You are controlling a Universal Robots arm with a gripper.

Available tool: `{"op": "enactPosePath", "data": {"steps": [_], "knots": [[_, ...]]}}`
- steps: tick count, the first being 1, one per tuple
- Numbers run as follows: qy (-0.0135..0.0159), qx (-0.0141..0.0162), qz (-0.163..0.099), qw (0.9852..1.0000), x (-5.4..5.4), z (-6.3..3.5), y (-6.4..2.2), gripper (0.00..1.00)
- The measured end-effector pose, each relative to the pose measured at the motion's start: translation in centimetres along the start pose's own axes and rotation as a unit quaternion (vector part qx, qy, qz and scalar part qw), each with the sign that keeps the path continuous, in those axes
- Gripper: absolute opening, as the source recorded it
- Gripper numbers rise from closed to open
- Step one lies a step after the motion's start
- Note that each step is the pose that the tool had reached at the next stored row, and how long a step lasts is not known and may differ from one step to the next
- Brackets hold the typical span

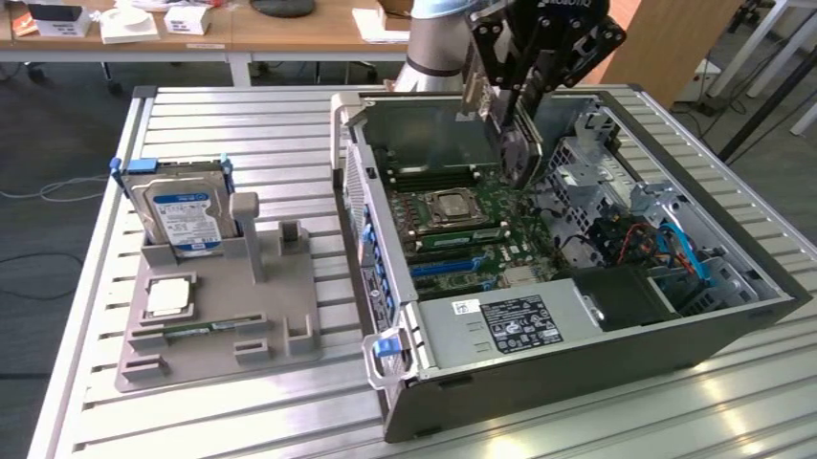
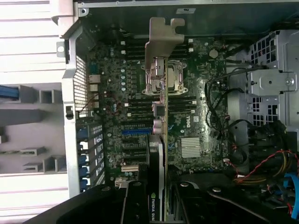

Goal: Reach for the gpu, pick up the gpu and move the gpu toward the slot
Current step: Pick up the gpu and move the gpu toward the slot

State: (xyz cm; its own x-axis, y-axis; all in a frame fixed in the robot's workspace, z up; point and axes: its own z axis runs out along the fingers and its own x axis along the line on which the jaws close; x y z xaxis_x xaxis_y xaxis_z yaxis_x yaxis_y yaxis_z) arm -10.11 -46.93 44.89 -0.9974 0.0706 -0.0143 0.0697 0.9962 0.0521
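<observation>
My gripper (image 1: 521, 91) hangs over the open computer case (image 1: 715, 335), shut on the gpu (image 1: 518, 143). The card hangs on edge above the motherboard (image 1: 466, 239), clear of it, near the CPU socket (image 1: 450, 207). In the wrist view the gpu (image 2: 161, 116) shows edge-on, its silver end bracket (image 2: 161, 42) at the far end and a labelled black side between my gripper (image 2: 161, 203) fingers (image 2: 133, 200). The blue slot (image 2: 135, 132) lies on the board beside the card's line; in the exterior view the slot (image 1: 450, 267) is nearer the camera than the card.
A grey holder tray (image 1: 210, 335) at the exterior view's left carries a blue-labelled hard drive (image 1: 183, 215), a square CPU chip (image 1: 170, 298) and a memory stick (image 1: 191, 330). Inside the case are the power supply (image 1: 504, 325), drive cages (image 1: 600, 182) and red and blue cables (image 1: 664, 249). A slatted metal table (image 1: 255, 124) bears everything.
</observation>
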Motion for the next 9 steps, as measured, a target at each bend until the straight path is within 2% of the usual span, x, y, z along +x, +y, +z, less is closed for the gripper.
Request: {"op": "enactPosePath", "data": {"steps": [6, 9], "knots": [[0.0000, -0.0007, 0.000, 1.0000, -1.9, 0.04, 0.13, 0.27], [0.0001, -0.0011, -0.001, 1.0000, -2.3, 0.04, 0.16, 0.27]]}}
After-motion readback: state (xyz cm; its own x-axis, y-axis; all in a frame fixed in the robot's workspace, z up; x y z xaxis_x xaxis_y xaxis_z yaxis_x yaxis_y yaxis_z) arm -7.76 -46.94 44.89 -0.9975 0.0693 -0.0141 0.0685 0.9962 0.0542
